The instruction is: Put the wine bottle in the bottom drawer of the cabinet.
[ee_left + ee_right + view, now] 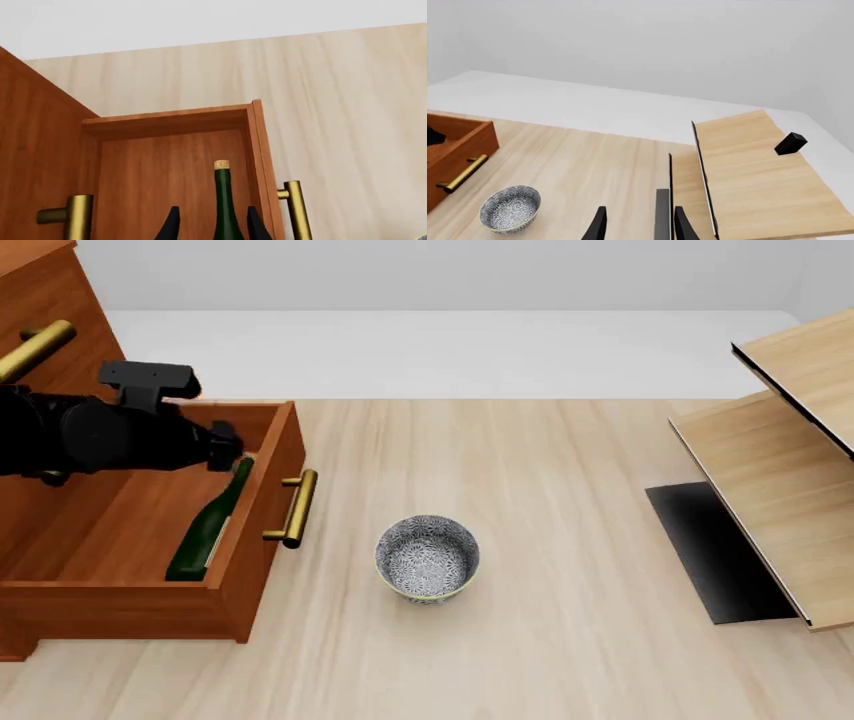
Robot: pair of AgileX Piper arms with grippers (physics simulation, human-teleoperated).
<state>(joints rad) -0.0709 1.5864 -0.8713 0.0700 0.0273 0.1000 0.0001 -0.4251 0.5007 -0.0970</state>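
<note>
Hiding the wine bottle (210, 530) neck, left end effector (227, 455) over bottom drawer (260, 540)

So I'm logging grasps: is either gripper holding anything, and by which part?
The left gripper holds nothing; the wine bottle lies inside the bottom drawer. The right gripper holds nothing.

Light wood table (561, 470): cabinet (54, 330) at 9 o'clock, patterned bowl (427, 558) centre, pale shelf unit (787, 480) at 3 o'clock.

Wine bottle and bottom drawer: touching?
Touching. The front view shows the wine bottle lying tilted inside the bottom drawer, its base resting on the drawer floor.
</note>
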